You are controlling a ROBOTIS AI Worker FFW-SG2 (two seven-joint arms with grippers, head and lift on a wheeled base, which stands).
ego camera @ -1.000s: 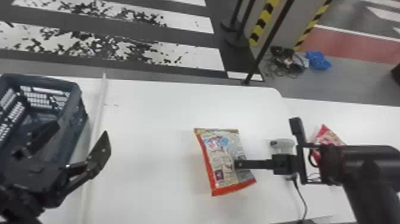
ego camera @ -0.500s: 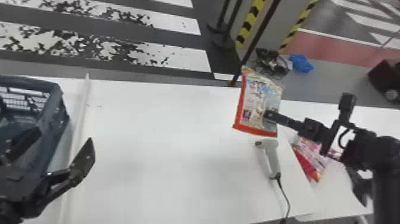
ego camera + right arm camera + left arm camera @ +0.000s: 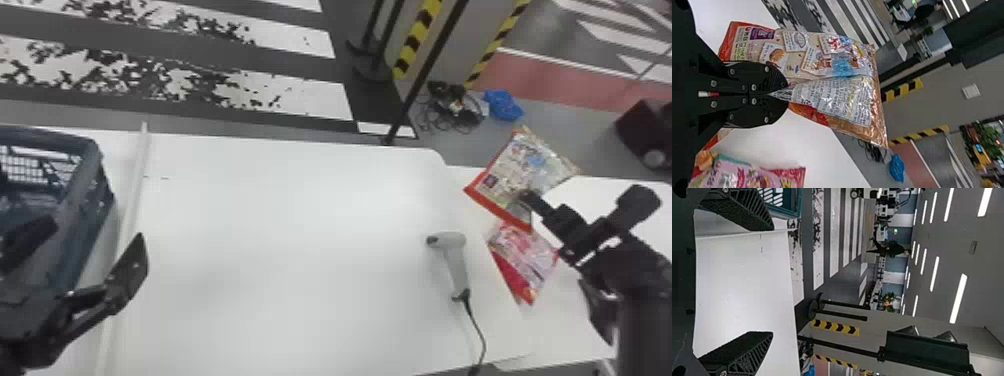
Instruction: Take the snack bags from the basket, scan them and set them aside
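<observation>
Silver-and-red snack bag [image 3: 537, 167]: off the white table [image 3: 280, 260], right of and beyond the scanner [image 3: 455, 265]. The right gripper [image 3: 525, 195] had it, fingers closed on a pinched fold of wrapper. A pink-and-red bag [image 3: 530, 252] lay just right of the scanner, partly covered from the head view by the held one. Scanner cord [image 3: 477, 330] ran toward the near edge. Well left of the scanner, the left gripper [image 3: 95, 232] stood wide and empty near the basket [image 3: 97, 200]; a raised white strip [image 3: 131, 200] crossed between basket and scanner. Beyond the scanner: black pole [image 3: 425, 75], blue bundle [image 3: 504, 106] on the floor.
</observation>
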